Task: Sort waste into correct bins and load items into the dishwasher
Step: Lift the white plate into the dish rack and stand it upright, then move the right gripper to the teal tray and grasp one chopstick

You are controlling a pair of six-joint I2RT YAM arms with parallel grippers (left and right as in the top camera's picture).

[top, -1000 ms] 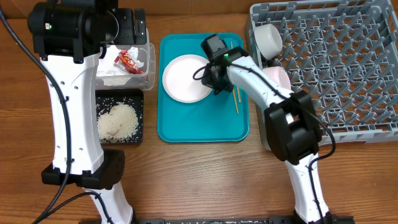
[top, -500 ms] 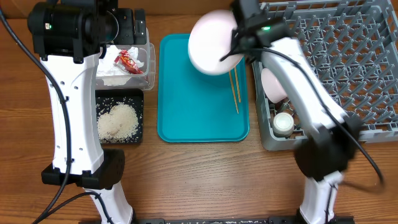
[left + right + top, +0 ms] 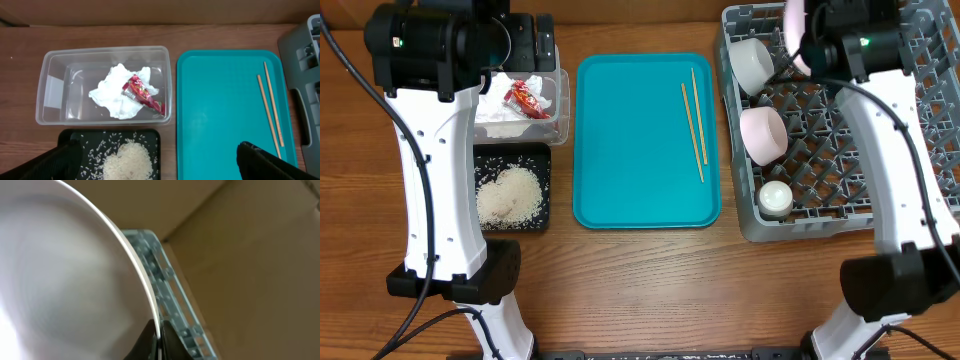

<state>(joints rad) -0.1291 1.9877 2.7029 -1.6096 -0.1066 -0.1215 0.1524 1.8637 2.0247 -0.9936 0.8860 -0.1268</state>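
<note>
The loading step is in hand: the right gripper [image 3: 157, 342] is clamped on the rim of a white plate [image 3: 65, 280], held on edge, with the grey dish rack [image 3: 930, 70] directly beneath it. The next move calls for lowering the plate upright between free pegs — then letting go. The chopsticks [image 3: 692, 132] lie on the teal tray [image 3: 630, 140], below and left of that gripper. The left gripper [image 3: 157, 162] hovers above the clear tub [image 3: 55, 95], fingers wide apart.

1. The wooden table [image 3: 640, 280] carries four things.
2. The clear tub [image 3: 563, 110] sits beneath the left jaws, with the black tray [image 3: 545, 200] just beside it.
3. The teal tray [image 3: 630, 140] lies between the left jaws and the right jaws.
4. The grey dish rack [image 3: 880, 160] spreads below the right jaws.
</note>
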